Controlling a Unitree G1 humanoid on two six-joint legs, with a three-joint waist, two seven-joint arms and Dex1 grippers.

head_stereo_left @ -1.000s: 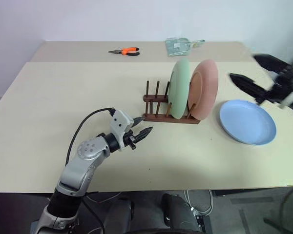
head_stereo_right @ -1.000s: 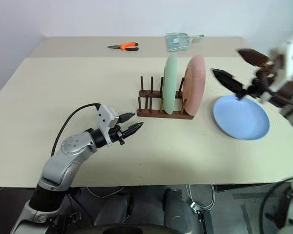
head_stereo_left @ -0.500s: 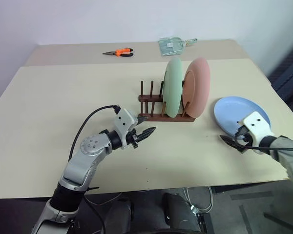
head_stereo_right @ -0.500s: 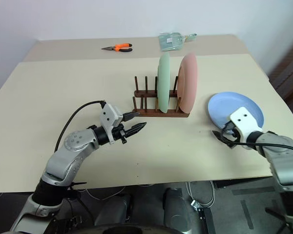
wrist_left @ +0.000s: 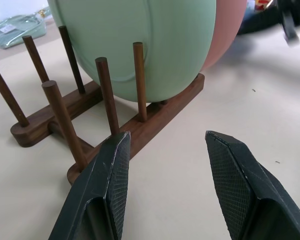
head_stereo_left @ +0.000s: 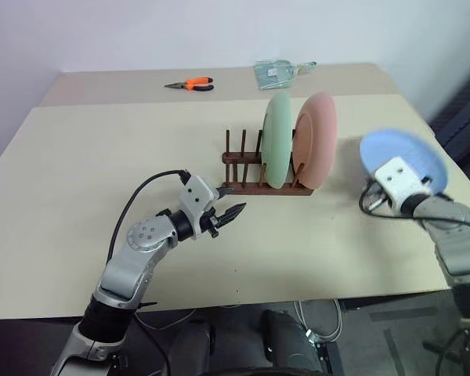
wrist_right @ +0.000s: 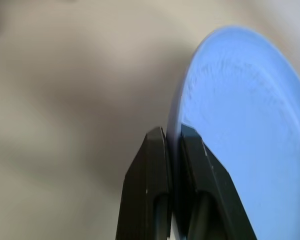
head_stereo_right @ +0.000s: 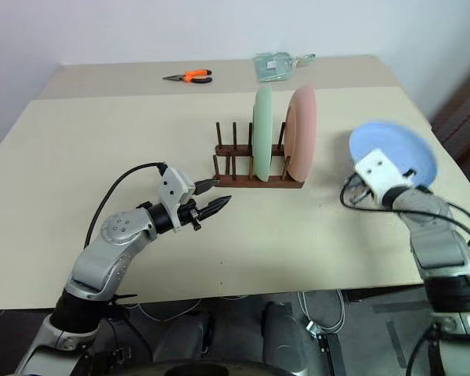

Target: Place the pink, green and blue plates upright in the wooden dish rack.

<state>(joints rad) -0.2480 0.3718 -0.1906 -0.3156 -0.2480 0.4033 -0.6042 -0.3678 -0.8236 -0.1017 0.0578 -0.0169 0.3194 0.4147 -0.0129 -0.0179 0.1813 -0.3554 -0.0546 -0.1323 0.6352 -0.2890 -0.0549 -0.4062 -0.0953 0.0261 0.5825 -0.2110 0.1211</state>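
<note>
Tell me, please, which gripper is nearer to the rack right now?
Left. The left gripper sits open just short of the rack's empty end. The right gripper is off past the pink plate, shut on the blue plate's rim.

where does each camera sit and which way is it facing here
Head stereo views: on the head, looking forward and down at the beige table; both arms show.
Left wrist view: along the open left gripper at the dark wooden dish rack holding the mint green plate.
Right wrist view: along the right gripper, clamped on the light blue plate.
Shared: head and left wrist views both show rack, green plate and salmon pink plate.
</note>
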